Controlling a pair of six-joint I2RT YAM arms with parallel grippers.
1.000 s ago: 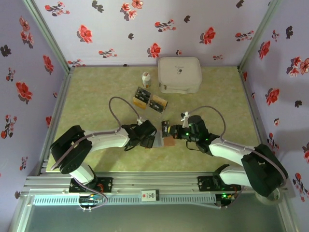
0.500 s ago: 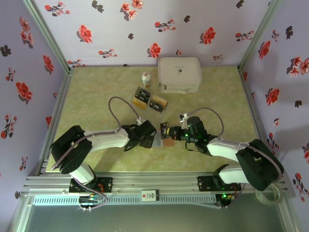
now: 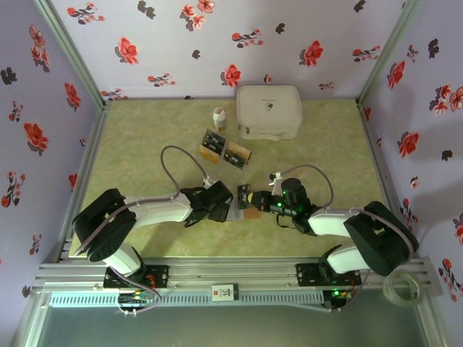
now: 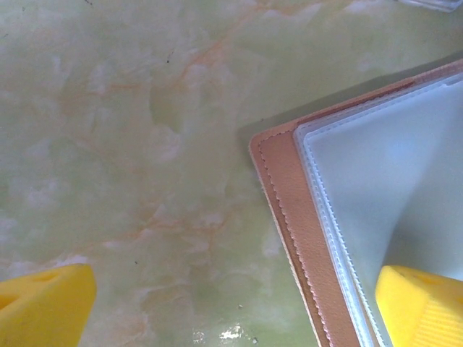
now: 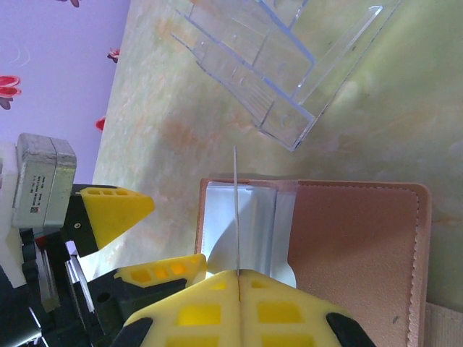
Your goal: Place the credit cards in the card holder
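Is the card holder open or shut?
Open: the card holder lies spread flat, its clear inner sleeves facing up.

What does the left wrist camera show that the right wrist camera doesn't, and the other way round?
Left wrist view: the stitched corner of the reddish-brown leather-like card holder from close up, with one yellow fingertip of the open left jaws over its pale plastic sleeve. Right wrist view: the right jaws shut on a thin card seen edge-on at the holder's sleeves, a clear plastic stand, the purple flowered wall. Both: the open holder, the green marbled table and the left jaws' yellow fingers.
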